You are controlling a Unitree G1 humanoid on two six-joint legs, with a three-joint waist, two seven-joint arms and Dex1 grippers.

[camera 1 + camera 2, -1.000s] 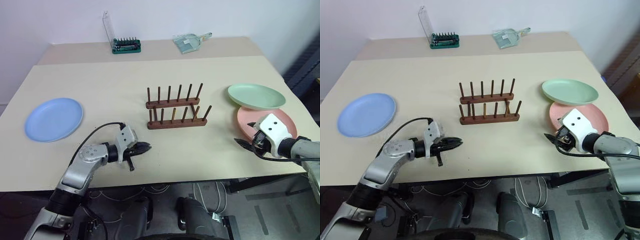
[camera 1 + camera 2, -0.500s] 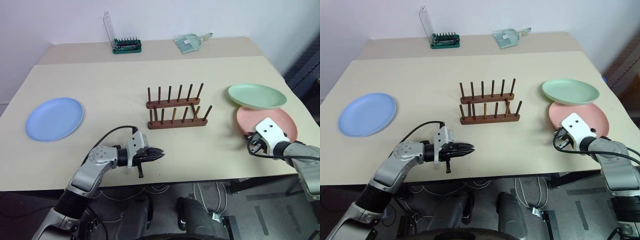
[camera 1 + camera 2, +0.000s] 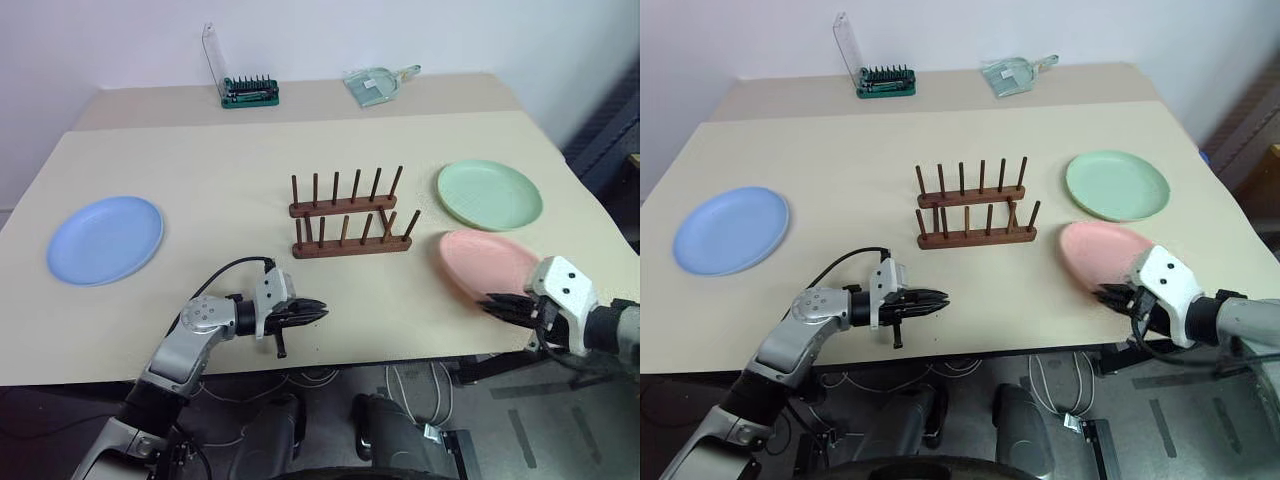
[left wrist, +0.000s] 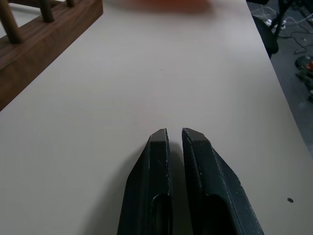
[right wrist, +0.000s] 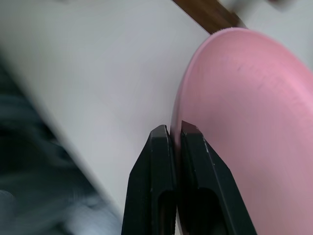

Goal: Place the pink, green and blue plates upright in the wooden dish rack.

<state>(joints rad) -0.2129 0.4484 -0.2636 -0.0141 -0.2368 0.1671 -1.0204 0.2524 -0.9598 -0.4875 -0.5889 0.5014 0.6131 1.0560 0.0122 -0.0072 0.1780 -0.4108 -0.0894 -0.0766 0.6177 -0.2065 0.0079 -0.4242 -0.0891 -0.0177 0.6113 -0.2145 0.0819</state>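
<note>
Your right gripper (image 3: 1118,296) is pinching the pink plate's (image 3: 1098,252) rim, seemingly off the beige surface (image 3: 220,160). Left gripper (image 3: 312,312) is sitting closed, empty. The wooden dish rack (image 3: 348,217) is standing centrally, well in front of a white wall (image 3: 300,40).

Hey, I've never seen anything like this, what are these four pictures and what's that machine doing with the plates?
It is a humanoid robot with two arms, each ending in a hand of two black fingers. Two pictures come from cameras in its head, looking down over a table. The other two come from a camera on each wrist, looking along that hand's fingers. On the table are a wooden dish rack, a blue plate, a green plate, a green bit holder and a clear dustpan. The right hand is shut on the rim of the pink plate. The left hand is shut, holding nothing.
</note>
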